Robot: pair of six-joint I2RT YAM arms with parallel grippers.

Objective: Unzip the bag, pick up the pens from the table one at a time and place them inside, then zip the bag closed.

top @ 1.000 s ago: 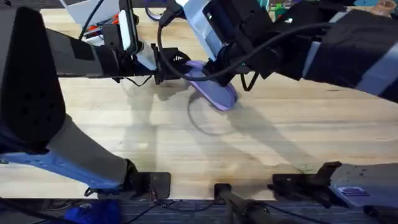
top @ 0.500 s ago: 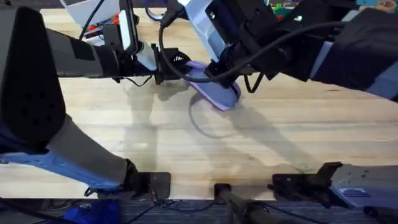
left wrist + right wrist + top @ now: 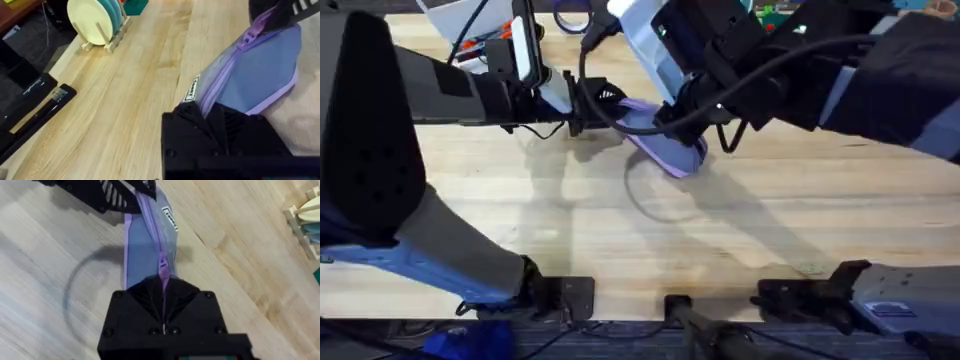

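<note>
The lavender bag (image 3: 672,152) hangs slightly above the table (image 3: 620,220), stretched between both grippers. My left gripper (image 3: 603,104) is shut on the bag's end by the label; in the left wrist view the gripper (image 3: 215,114) clamps the fabric of the bag (image 3: 260,75). My right gripper (image 3: 682,115) is shut on the zipper pull; in the right wrist view the gripper (image 3: 162,286) pinches the purple pull on the bag (image 3: 147,240). The zipper line runs between the two grippers. The pens are hidden from view.
A wooden rack with pale and teal plates (image 3: 97,20) stands near the table's far edge, also seen as the rack (image 3: 306,215). A black flat device (image 3: 35,107) lies on the table at its far edge. Bare wood (image 3: 650,250) stretches toward the arm bases.
My right gripper has edged a little to the right along the bag with the zipper pull. The left gripper has stayed put.
</note>
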